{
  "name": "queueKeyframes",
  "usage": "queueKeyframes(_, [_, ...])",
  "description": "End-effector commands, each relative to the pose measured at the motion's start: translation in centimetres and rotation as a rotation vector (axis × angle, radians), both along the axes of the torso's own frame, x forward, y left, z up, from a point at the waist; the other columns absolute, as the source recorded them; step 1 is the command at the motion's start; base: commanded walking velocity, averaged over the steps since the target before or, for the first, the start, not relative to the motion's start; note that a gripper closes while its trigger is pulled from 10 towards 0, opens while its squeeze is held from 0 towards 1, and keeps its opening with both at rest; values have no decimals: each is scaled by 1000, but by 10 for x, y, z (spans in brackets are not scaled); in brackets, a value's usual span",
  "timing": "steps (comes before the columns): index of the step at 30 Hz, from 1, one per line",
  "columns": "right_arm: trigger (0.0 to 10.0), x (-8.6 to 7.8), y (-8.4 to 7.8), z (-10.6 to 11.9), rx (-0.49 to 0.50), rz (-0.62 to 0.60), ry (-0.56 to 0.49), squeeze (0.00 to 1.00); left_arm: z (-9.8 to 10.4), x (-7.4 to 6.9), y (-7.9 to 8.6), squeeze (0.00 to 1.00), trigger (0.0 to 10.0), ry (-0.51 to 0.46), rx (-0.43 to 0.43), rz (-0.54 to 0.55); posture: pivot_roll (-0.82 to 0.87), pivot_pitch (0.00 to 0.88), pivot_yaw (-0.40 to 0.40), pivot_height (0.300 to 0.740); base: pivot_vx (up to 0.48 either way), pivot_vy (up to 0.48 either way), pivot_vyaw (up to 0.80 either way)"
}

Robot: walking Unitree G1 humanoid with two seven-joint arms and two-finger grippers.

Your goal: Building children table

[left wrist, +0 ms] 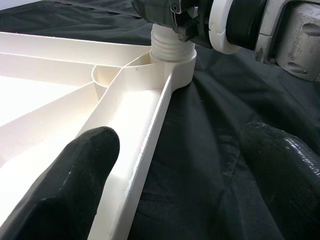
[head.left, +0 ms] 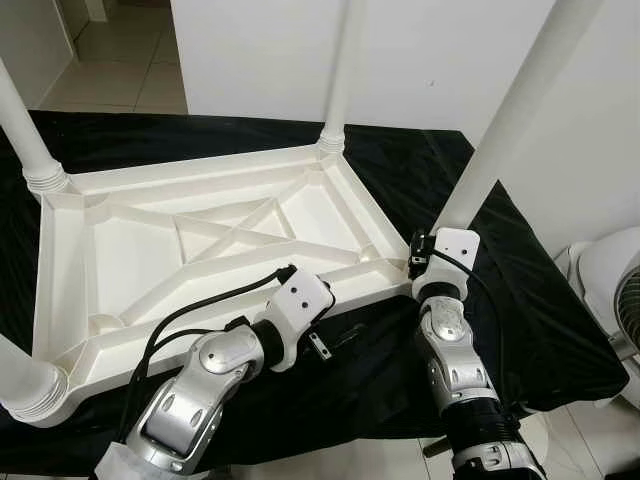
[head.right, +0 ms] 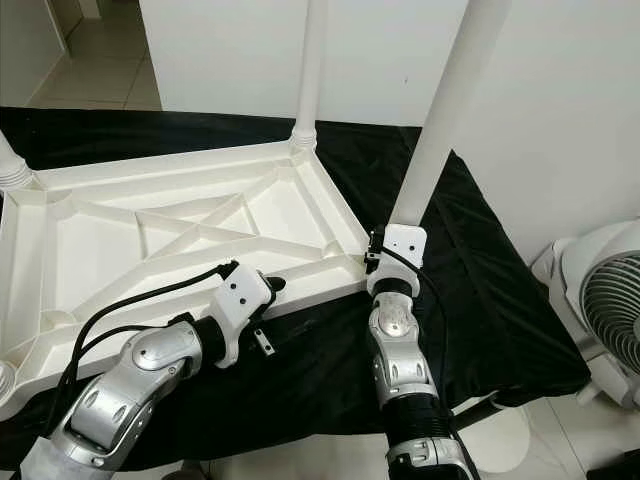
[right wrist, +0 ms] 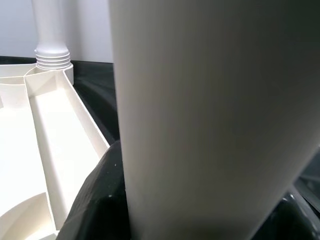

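On black cloth (head.left: pixel 560 330), upturned table (head.left: pixel 130 250), legs up, right claw (head.left: pixel 432 252) pinching leg (head.left: pixel 505 130), left claw (left wrist: pixel 175 185) spread.

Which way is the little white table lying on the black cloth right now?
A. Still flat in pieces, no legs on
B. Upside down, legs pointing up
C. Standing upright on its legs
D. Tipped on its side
B: the white table shows its ribbed underside, with legs rising from the corners; the right gripper is at the base of the near right leg.
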State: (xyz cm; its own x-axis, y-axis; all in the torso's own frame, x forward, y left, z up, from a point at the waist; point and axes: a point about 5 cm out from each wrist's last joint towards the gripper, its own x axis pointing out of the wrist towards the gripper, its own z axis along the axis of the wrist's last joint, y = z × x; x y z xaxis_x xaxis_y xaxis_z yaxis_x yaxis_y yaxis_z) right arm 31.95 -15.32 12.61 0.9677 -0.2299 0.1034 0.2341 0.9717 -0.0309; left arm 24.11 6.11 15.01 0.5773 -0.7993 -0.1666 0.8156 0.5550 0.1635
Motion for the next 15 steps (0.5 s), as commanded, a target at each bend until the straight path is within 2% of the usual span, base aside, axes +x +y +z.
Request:
queueKeyframes(1, [10000, -12, -25, -34, 8, -133, 155, 0, 1, -4, -3, 0, 10000, 3, 1, -31, 138, 29, -84, 740, 0, 0, 0])
queueKeyframes(5, [10000, -13, -25, -35, 16, -138, 158, 0, 1, -5, -3, 0, 10000, 6, 2, -34, 138, 29, -84, 740, 0, 0, 0])
queueKeyframes(10, [10000, -14, -28, -37, 77, -166, 176, 0, 1, -6, -2, 0, 10000, 12, 2, -35, 135, 34, -82, 740, 0, 0, 0])
queueKeyframes(15, [10000, -14, -28, -37, 75, -166, 173, 0, 0, -6, -2, 0, 10000, 16, 1, -36, 133, 39, -81, 740, 0, 0, 0])
